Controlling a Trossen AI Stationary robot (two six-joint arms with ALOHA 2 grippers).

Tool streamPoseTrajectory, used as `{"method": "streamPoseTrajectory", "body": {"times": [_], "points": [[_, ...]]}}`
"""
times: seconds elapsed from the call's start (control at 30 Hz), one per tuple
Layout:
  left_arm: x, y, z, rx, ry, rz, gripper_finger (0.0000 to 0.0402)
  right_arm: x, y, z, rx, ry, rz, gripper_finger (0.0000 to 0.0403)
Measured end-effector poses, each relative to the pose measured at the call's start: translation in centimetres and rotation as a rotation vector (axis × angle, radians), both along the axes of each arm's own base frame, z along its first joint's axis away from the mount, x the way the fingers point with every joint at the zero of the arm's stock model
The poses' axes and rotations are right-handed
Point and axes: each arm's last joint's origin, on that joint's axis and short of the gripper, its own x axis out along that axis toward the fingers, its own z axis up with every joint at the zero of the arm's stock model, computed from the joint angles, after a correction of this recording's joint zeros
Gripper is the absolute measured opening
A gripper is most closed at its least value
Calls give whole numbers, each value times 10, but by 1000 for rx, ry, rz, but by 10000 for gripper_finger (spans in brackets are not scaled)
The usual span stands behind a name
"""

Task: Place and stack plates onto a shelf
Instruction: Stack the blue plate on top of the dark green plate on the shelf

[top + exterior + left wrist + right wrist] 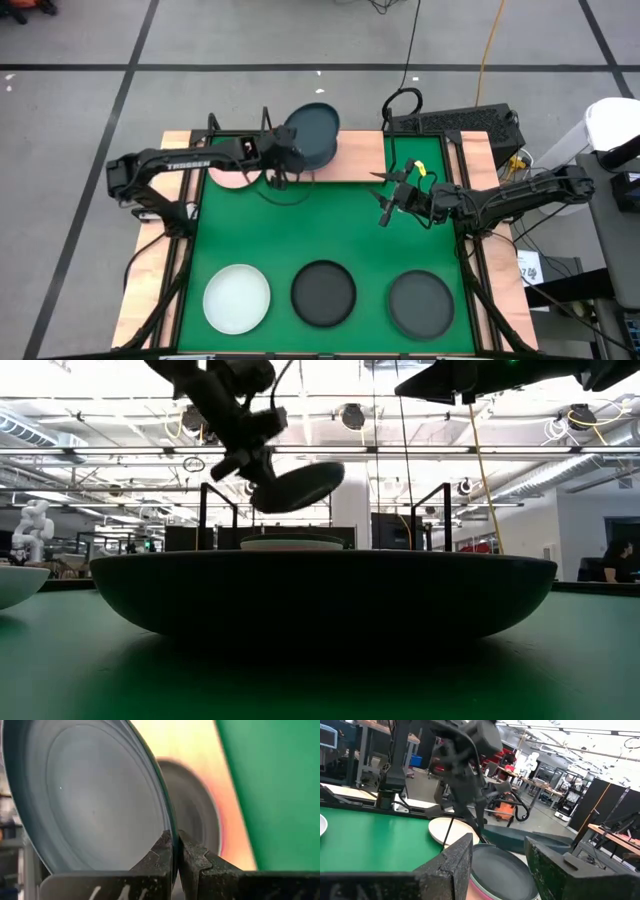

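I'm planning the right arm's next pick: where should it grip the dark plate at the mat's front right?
Probably the raised rim of the dark plate, coming from above on the edge nearest the right gripper: it lies flat, so only the rim gives the fingers purchase.

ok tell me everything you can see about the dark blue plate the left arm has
The dark blue-grey plate is round, shallow and smooth with a faint sheen and a thin raised rim. The left gripper pinches its rim between shut fingers, holding it tilted in the air above the wooden shelf at the table's far edge. Nothing else touches it.
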Motion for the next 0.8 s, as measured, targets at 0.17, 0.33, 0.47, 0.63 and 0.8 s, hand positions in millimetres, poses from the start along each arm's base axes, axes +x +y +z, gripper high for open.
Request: {"method": "streamPoseTrajectory", "body": {"times": [0.17,0.33,0.47,0.63,0.8], "points": [[5,12,-18,-48,44,4,10,0,0,-1,-1,8,0,160],[10,17,-35,-72,100,12,11,0,0,-1,-1,8,0,160],[11,17,-35,-71,96,11,32,0,0,-1,-2,8,0,160],[12,17,-34,-61,84,20,56,0,0,-1,-3,8,0,160],[12,17,-34,-39,87,68,98,0,0,-1,-2,8,0,160]]}}
